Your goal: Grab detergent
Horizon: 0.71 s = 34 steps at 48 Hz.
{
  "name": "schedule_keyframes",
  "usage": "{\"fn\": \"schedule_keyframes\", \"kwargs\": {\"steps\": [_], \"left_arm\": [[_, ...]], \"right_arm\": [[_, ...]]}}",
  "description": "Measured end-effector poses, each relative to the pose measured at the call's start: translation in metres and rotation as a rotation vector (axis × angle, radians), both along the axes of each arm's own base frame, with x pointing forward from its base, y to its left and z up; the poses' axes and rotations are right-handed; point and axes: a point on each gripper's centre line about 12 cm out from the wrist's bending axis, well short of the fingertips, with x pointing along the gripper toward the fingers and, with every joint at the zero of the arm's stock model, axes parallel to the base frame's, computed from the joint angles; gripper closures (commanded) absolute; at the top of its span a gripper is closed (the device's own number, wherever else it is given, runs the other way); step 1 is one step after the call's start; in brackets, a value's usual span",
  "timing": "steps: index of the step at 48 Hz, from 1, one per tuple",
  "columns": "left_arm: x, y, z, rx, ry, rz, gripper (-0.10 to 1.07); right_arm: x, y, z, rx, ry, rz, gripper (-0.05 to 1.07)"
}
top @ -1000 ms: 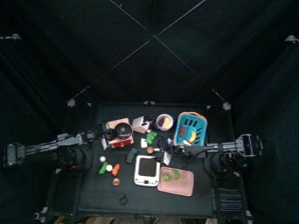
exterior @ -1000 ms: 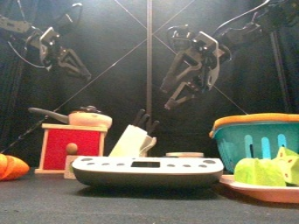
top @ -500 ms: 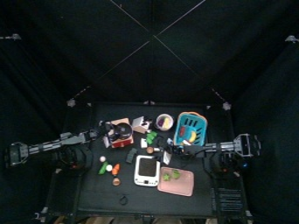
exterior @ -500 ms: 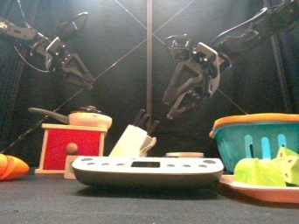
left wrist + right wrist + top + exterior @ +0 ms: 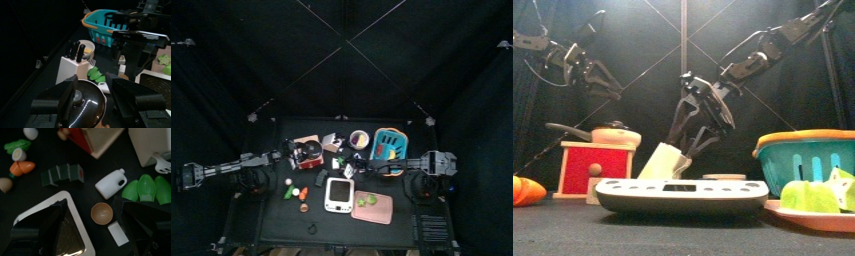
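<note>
Right wrist view: the right gripper hangs with jaws released above the white detergent bottle, which lies on the desk beside green vegetables and a small brown bowl. The left gripper hovers, jaws released, empty.

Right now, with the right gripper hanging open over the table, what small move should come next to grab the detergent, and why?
Probably lower the right gripper toward the white detergent bottle and centre it. The wrist view shows its jaws wide open, nothing between them, and the bottle lying off to one side beyond a small brown bowl, not yet between the jaws.
</note>
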Motion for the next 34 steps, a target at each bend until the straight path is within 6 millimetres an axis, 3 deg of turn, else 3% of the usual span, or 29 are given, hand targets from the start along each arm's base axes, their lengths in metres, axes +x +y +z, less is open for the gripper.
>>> {"fn": "schedule_keyframes", "kwargs": {"steps": [7,14,34], "left_arm": [[-0.007,-0.003,-0.011,-0.039,0.028,0.010,0.12],[-0.021,-0.008,-0.023,-0.083,0.055,0.022,0.12],[-0.044,-0.016,-0.020,-0.079,0.053,0.027,0.12]], "right_arm": [[0.017,-0.006,0.003,0.048,0.024,-0.056,0.00],[0.032,-0.011,-0.013,0.109,0.072,-0.128,0.00],[0.046,-0.026,-0.037,0.103,0.217,-0.250,0.00]]}}
